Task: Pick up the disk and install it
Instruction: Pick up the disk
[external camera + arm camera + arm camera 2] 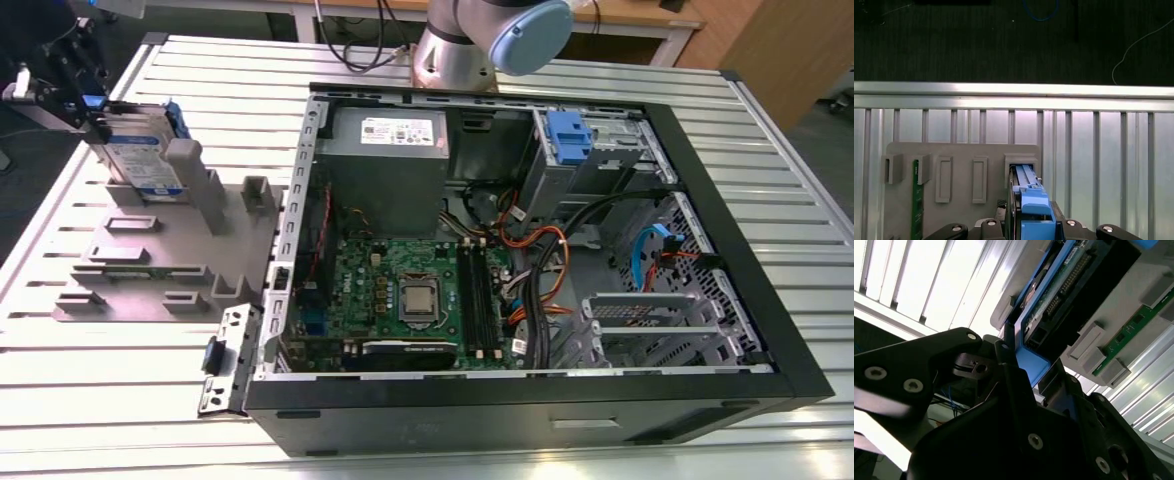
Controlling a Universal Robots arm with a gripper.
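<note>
Gripper: jaws look clamped on the blue end rail, one either side of it in both wrist views.
The disk: straight ahead of the jaws, standing on edge in a slot; long axis runs away from the gripper, tilted slightly off upright.
Holder: grey slotted block on the table; the disk's lower end is seated in it.
Open case: well apart, toward the exterior view's right; blue caddy at its far corner.
Arm: base behind the case, wrist reaching over the holder's far end.
</note>
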